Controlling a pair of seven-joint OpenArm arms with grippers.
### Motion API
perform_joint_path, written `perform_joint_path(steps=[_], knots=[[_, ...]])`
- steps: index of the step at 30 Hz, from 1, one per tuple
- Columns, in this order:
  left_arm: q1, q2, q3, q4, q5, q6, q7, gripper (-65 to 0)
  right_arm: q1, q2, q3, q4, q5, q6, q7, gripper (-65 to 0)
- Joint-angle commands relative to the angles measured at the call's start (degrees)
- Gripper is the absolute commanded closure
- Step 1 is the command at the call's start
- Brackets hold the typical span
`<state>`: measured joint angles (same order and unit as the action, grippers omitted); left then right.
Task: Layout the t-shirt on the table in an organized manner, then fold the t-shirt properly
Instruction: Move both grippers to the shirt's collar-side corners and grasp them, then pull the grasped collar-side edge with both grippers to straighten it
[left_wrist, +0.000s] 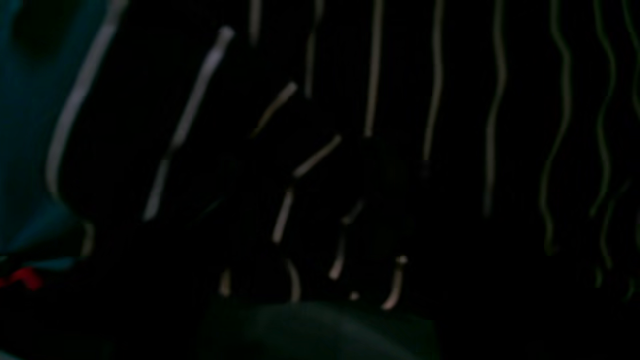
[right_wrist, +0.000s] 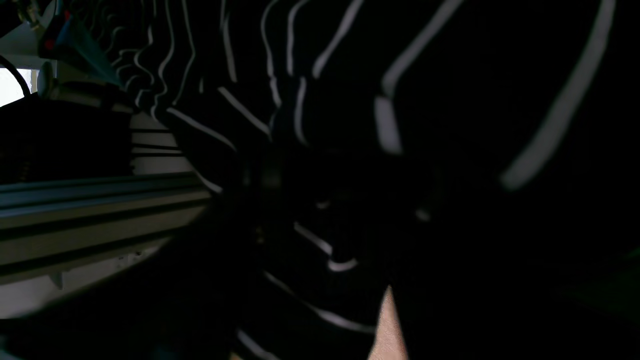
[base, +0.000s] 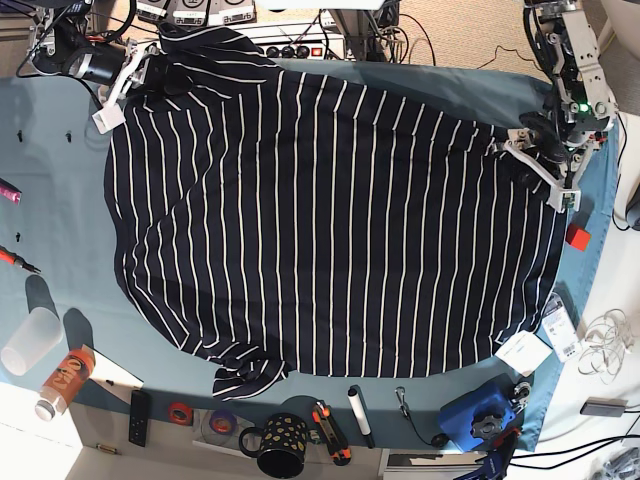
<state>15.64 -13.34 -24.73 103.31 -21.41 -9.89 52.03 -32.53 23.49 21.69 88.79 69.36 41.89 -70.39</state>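
Here the t-shirt (base: 330, 220) is spread wide over the surface (base: 60, 200), taking up most of its middle, with the teal cloth showing around it on every side. Its stripes run from the far edge toward the near edge in the base view. The body slopes up to its far edge, which is held above the table; one sleeve (base: 245, 375) sticks out crumpled at the near edge, and the cloth bunches up at both far corners where the arms meet it.

The right gripper (base: 140, 75) sits at the far left corner of the base view, right at the bunched fabric there. Its wrist view is filled with dark striped folds pressed close to the lens (too dark to make out the fingers), but it stands partly closed and has hold of the cloth.

The left gripper (base: 530, 150) is at the shirt's right-hand edge in the base view, holding the fabric. Its own view shows only blurred stripes (left_wrist: 375, 65) and a sliver of teal, but it too is partly closed on the cloth.

Along the near rim sit a dotted mug (base: 275, 440), a clear cup (base: 28, 340) and a bottle (base: 62, 380).
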Motion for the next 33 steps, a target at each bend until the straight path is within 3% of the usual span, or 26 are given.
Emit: perform_joint_path(steps=[1,5,6,9,14,19,25,33], knots=[[-0.2,-0.3,-0.2,0.6,-0.4,-0.1,0.9,-23.8,-1.9,-0.2,-1.1,-1.0,-10.4,-1.9,-9.6,-13.9],[-0.2,-0.1,-0.2,0.8,-0.5,-0.1,4.9,-1.3,-1.9,-0.1,-1.1,-1.0,-10.3,-1.9,-9.6,-1.0],[-0.2,-0.2,-0.2,1.1,-0.5,0.1,6.0,0.0,-1.9,-0.1,-1.1,-1.0,-9.9,-1.9,-9.6,0.0],[0.0,-0.1,-0.2,3.3,-0.4,2.6,7.6,0.0,-1.9,-0.1,-1.1,-0.2,-5.5,-1.9,-9.6,0.0],[2.4,-0.1,-0.2,11.0,0.4,2.6,7.6,0.0,-3.0,-0.1,-1.0,5.6,1.8,-1.9,-9.6,0.0],[6.3,-0.1,-0.2,18.3,2.4,2.9,7.4,0.0,-4.2,-0.1,-1.0,12.5,2.3,-1.9,-9.6,0.0],[9.3,0.0,-0.2,19.1,2.4,2.9,7.1,0.0,-4.1,-0.1,-0.2,15.5,2.2,-1.9,-9.6,0.0],[9.6,0.0,-0.2,19.1,3.4,4.1,5.4,0.0,-4.1,-0.1,11.8,15.5,3.2,-1.9,-9.6,0.0]])
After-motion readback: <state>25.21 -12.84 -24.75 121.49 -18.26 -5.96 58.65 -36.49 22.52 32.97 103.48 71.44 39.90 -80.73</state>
